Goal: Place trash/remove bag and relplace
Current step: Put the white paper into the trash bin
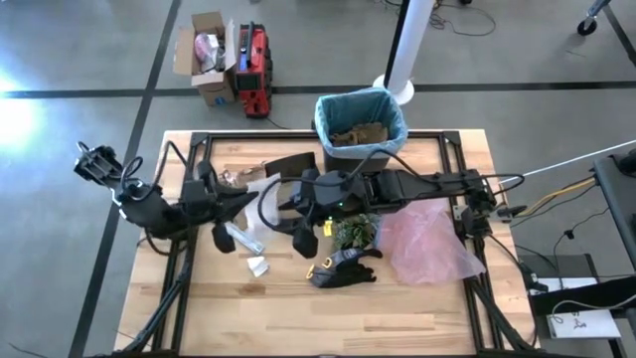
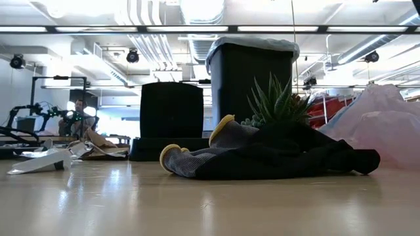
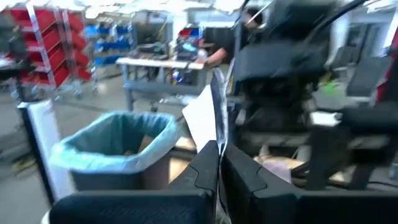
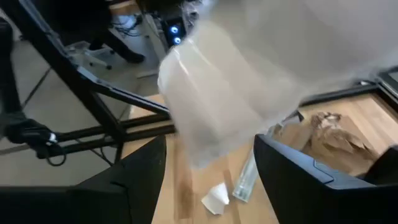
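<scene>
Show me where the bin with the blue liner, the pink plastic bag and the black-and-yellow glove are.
bin with the blue liner (image 1: 396,105), high view, on the liner folded over its right rim.
pink plastic bag (image 1: 427,244), high view, on the middle of the crumpled plastic.
black-and-yellow glove (image 2: 262,157), low view, on its dark knitted body.

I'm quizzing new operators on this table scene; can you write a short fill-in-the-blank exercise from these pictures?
1. The bin is lined with a ____ bag.
2. The left gripper is shut on a thin ____ scrap.
3. The glove lies beside the ____ plastic bag.
4. Inside the bin lies crumpled ____ paper.

Missing words: teal-blue; white; pink; brown
</scene>
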Available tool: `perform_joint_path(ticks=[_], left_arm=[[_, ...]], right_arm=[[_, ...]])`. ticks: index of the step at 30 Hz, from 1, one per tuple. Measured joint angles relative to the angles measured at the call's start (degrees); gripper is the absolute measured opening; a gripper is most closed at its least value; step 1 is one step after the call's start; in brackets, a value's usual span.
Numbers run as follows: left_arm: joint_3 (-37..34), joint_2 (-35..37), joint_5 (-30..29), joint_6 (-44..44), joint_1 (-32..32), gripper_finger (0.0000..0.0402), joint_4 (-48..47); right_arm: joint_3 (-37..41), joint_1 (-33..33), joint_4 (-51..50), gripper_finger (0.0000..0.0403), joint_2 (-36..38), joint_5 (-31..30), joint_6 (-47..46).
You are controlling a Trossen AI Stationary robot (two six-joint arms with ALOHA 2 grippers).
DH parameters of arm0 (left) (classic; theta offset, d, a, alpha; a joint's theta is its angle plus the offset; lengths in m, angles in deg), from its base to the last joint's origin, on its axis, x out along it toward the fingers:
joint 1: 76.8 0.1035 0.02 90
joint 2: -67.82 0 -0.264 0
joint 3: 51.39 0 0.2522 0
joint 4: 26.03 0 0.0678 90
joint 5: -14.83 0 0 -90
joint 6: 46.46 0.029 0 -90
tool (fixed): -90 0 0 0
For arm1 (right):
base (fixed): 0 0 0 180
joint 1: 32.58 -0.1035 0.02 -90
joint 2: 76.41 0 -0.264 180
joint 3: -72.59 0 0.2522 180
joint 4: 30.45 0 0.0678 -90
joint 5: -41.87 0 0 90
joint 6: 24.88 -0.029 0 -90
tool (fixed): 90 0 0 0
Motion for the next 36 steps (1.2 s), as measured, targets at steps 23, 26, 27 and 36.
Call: perform_joint_path(ticks=[23,26,27,36], left_arm=[[-0.07,-2.72,7.72,12.07,0.01,0.0015,17.85],[-0.07,-2.1,9.03,12.06,-0.08,0.0039,17.61],[-0.07,-1.91,9.07,12.03,-0.18,0.0051,17.22],[-0.07,2.59,8.97,8.17,-0.87,0.0175,9.92]], right_arm=[[-0.02,0.23,13.28,0.0018,-0.09,8.02,-1.5],[-0.02,0.23,13.25,0.0011,0.33,7.62,-0.14],[-0.02,0.23,13.18,0.0009,0.61,7.36,0.17],[-0.04,2.61,3.52,0.0001,6.71,1.0,2.23]])
